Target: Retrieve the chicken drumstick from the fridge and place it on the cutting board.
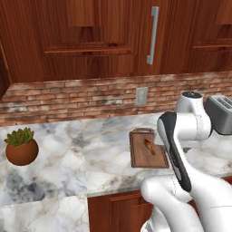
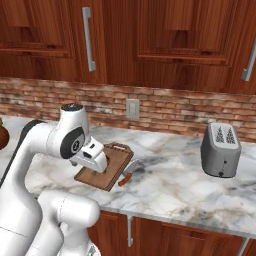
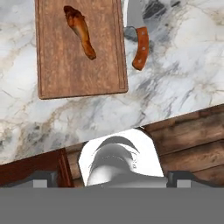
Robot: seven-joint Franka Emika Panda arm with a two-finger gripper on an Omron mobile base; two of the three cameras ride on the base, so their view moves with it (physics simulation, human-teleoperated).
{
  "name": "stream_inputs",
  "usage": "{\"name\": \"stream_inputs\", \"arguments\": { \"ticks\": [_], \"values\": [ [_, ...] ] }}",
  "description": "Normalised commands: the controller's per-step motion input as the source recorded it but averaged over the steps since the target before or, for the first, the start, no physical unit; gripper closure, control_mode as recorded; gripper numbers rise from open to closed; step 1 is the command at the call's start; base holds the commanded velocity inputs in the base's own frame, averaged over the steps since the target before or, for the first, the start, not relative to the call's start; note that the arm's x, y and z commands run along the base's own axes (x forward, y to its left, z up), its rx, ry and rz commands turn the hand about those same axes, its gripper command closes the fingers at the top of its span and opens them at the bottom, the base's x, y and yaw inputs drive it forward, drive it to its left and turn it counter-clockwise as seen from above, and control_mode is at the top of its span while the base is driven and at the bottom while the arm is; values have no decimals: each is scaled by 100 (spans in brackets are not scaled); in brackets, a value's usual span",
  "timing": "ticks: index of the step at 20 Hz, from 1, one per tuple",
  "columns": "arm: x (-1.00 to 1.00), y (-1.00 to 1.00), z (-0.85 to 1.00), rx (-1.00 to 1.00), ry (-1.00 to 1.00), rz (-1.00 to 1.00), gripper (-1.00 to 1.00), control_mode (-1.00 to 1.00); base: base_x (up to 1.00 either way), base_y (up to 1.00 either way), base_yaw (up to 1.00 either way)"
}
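- The chicken drumstick (image 3: 80, 29) lies flat on the cutting board (image 3: 65, 74), apart from the fingers; in the hand view its long axis runs along the board's length, thick end farther from the hand.
- The board sits near the bench's (image 1: 54, 181) front edge, with a knife (image 3: 140, 46) just beside its right long side.
- The fingers (image 3: 113, 179) stand wide open and grip nothing, though their tips are barely visible.
- The drumstick looks already placed; I judge the arm need only stay clear.
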Motion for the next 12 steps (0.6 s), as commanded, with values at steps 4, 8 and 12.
{"name": "stream_inputs", "arguments": {
  "ticks": [4, 8, 12],
  "values": [
    [-11, 21, 15, -8, -3, 0, -100, -100, 0, 0, 0],
    [5, 57, 0, -2, -19, 0, -100, -100, 0, 0, 0],
    [14, 69, 0, 0, -21, 0, -100, -100, 0, 0, 0]
  ]
}}
